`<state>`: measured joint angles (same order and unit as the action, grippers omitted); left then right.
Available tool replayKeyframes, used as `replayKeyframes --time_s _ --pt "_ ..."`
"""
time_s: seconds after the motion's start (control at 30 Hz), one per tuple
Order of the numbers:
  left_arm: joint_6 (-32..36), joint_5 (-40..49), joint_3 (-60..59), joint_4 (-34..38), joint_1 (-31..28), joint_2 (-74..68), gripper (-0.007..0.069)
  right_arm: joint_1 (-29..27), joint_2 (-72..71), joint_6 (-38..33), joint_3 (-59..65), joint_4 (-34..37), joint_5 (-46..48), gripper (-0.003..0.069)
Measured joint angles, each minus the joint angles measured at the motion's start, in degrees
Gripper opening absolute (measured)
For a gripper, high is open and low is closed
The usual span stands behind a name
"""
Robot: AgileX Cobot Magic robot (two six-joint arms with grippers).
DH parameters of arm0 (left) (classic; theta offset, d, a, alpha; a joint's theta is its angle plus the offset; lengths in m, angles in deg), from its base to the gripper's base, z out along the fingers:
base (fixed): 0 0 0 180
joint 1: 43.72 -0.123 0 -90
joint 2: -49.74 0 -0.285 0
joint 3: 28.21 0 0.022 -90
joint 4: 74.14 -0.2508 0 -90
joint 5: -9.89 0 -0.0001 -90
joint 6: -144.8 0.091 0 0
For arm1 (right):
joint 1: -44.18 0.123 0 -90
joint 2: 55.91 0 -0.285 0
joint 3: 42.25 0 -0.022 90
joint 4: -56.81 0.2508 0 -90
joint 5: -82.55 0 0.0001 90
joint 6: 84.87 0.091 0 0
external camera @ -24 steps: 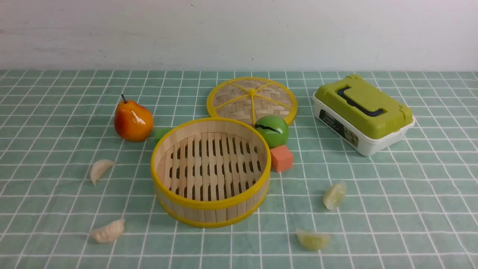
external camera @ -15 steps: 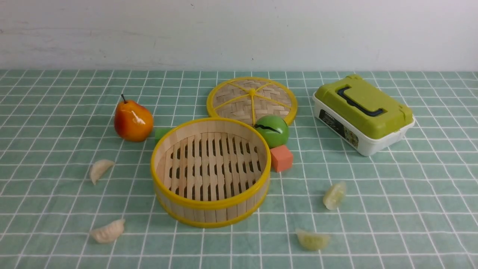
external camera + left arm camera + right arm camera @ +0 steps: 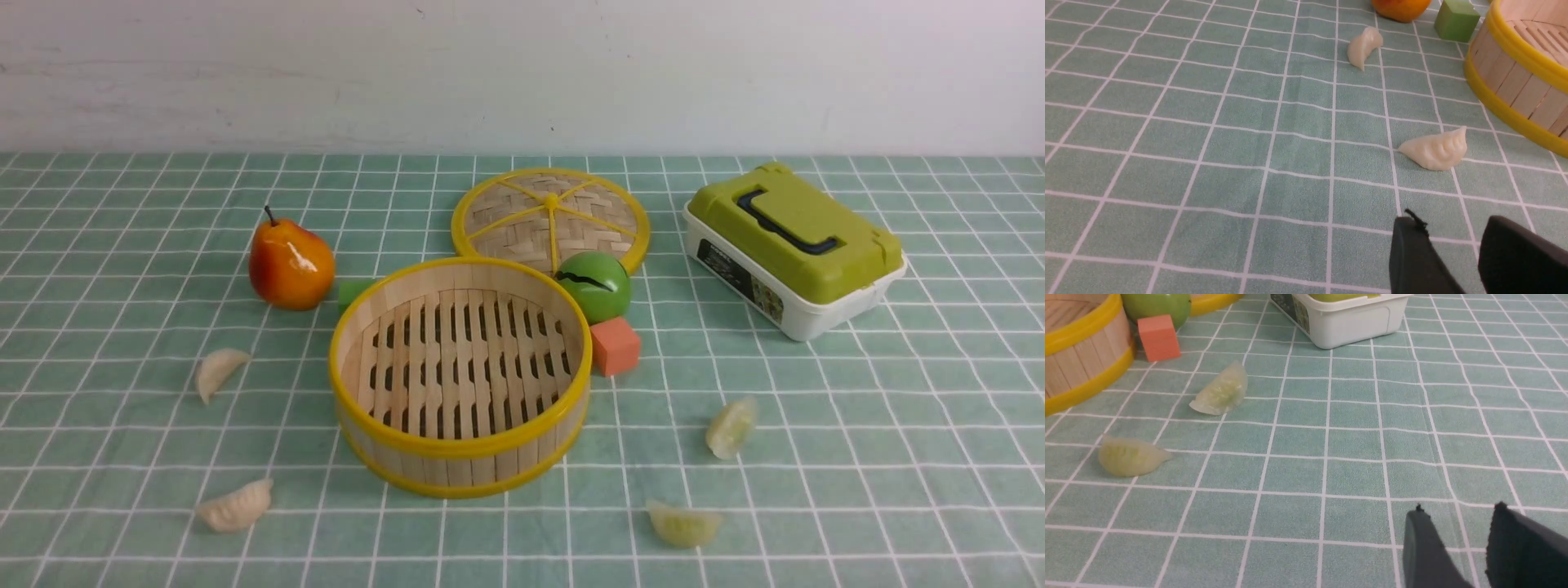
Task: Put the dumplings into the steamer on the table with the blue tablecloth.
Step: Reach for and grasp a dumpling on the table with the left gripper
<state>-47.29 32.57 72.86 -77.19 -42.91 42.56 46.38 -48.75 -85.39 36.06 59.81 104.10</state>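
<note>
The round bamboo steamer (image 3: 460, 374) stands empty mid-table on the teal grid cloth (image 3: 857, 457). Two cream dumplings lie to its left (image 3: 219, 371) (image 3: 236, 506); they also show in the left wrist view (image 3: 1364, 46) (image 3: 1436, 149). Two yellowish-green dumplings lie to its right (image 3: 731, 428) (image 3: 682, 524), also in the right wrist view (image 3: 1222, 392) (image 3: 1129, 457). My left gripper (image 3: 1449, 224) is open and empty above the cloth, short of the nearer cream dumpling. My right gripper (image 3: 1457, 510) is open and empty, well apart from the green dumplings. Neither arm shows in the front view.
The flat woven lid (image 3: 551, 217) lies behind the steamer. A green ball (image 3: 597, 285), an orange cube (image 3: 615, 345) and a green cube (image 3: 353, 292) sit close by the steamer. A pear (image 3: 290, 263) stands back left, a green-lidded white box (image 3: 793, 248) back right.
</note>
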Motion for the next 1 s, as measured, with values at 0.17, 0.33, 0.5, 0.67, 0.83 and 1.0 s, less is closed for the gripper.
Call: replayKeyframes --time_s 0.17,0.33,0.5,0.67,0.83,1.0 --pt "0.00 -2.02 -0.04 0.00 0.00 0.00 0.0237 0.00 0.00 0.00 0.00 -0.48 -0.25 0.0240" --pt "0.00 -11.57 -0.04 0.00 0.00 0.00 0.0237 0.00 0.00 0.00 0.54 -0.67 -5.61 0.0240" --pt "0.00 -30.34 -0.04 -0.07 0.00 0.00 0.0237 0.00 0.00 0.00 0.54 -0.67 -22.90 0.0240" --pt "-0.65 -48.22 -0.04 -0.16 0.00 0.00 0.0237 0.00 0.00 5.63 0.54 -0.67 -44.10 0.0240" --pt "-12.67 -59.43 -0.04 0.13 0.00 0.00 0.0237 0.00 0.00 20.04 0.54 0.44 -59.62 0.0232" --pt "-26.67 -50.44 9.23 -1.96 0.00 -2.38 0.0160 -0.11 2.40 24.95 -3.69 0.08 -57.27 0.0141"
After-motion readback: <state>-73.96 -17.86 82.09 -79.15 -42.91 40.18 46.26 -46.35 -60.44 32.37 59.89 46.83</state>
